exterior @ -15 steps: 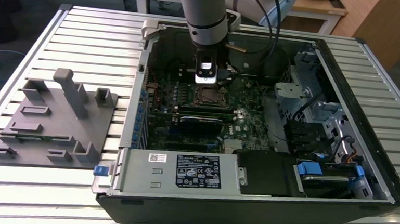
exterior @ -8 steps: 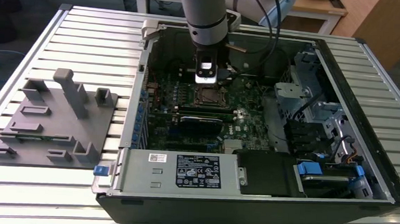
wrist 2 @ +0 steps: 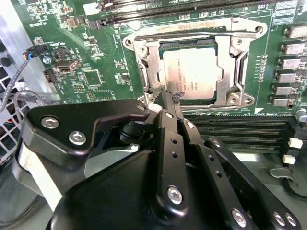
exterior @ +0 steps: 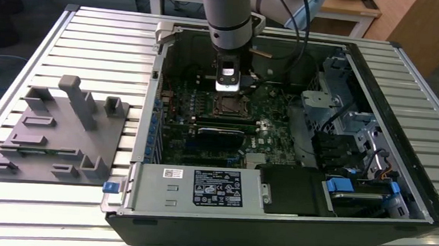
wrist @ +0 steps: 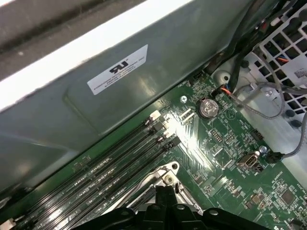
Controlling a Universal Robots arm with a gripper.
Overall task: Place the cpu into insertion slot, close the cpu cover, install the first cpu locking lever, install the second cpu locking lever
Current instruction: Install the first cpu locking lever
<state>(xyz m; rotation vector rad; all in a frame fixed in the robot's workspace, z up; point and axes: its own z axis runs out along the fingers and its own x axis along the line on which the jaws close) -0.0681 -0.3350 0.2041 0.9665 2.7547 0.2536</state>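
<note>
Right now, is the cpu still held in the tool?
No: in the second wrist view the cpu lies in the slot under the cover.

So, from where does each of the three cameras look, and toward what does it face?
Exterior view: off the arm, above, looking down into the open computer case on the slatted table; the arm reaches in.
Second wrist view: on the wrist, facing the gripper, whose jaws look shut beside the insertion slot, cpu under the cpu cover.
First wrist view: on the wrist, facing the memory slots and case wall.
Both wrist views share the green board.
</note>
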